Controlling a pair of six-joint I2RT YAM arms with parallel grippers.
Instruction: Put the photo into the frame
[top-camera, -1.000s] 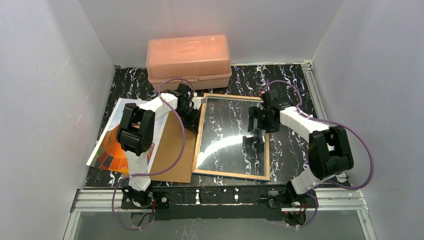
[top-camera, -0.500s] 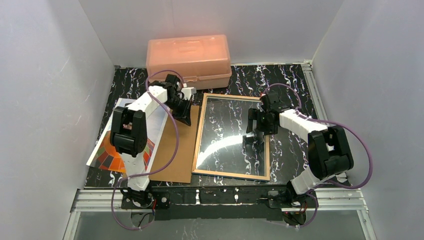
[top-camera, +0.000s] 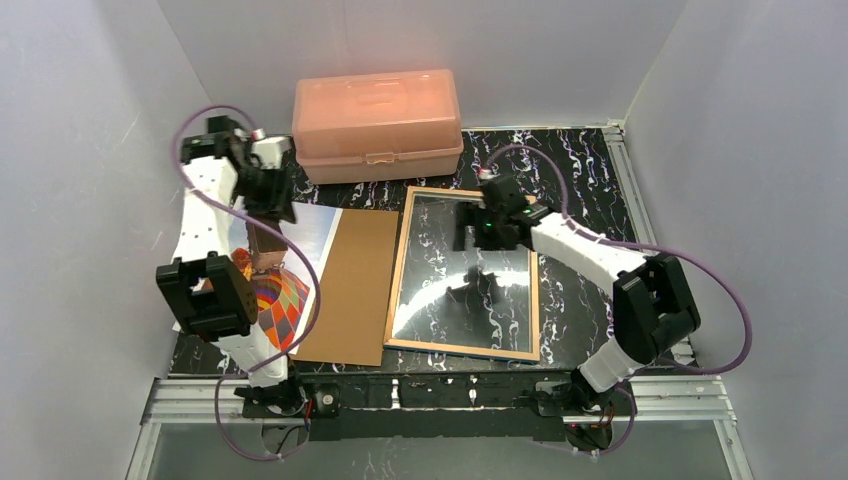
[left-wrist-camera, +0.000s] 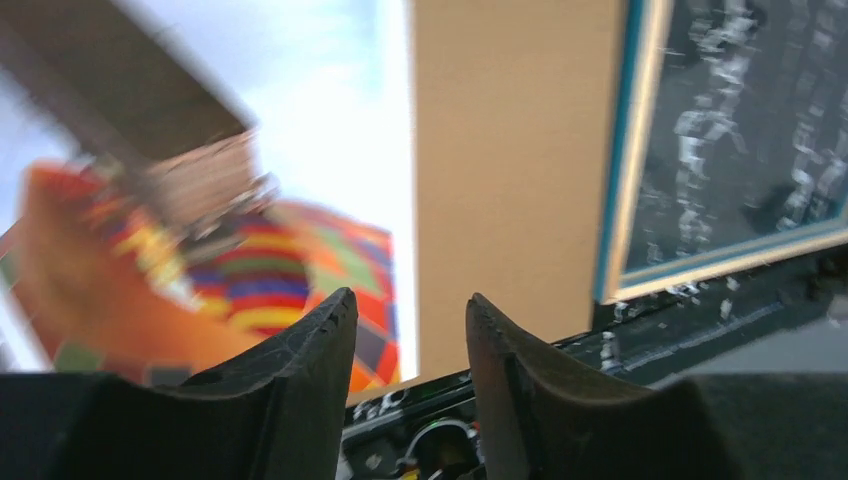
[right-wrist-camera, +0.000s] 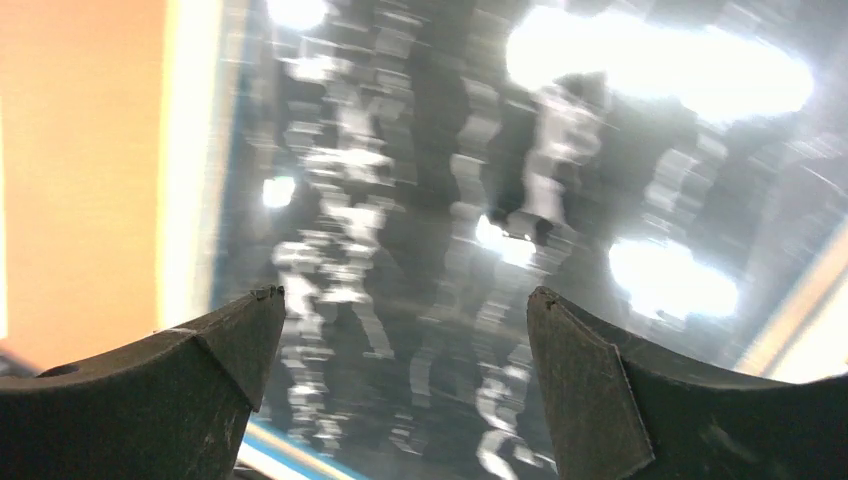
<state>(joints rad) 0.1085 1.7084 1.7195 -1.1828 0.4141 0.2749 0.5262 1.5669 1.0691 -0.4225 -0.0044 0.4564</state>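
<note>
Nearest the arm bases, the photo (top-camera: 272, 300) lies face up at the table's left, just beside a brown backing board (top-camera: 350, 285), with the frame (top-camera: 461, 349) flat to the board's right. Farther back, the left gripper (left-wrist-camera: 410, 300) hangs above the photo, its jaws parted and empty. The right gripper (right-wrist-camera: 400, 295) hangs spread wide and empty over the frame's glass, and a peach box (top-camera: 378, 110) stands at the rear.

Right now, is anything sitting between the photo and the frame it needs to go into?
Yes. The brown backing board lies flat between the photo on the left and the frame on the right, so the photo must pass over it. The open right gripper hovers above the frame.
</note>
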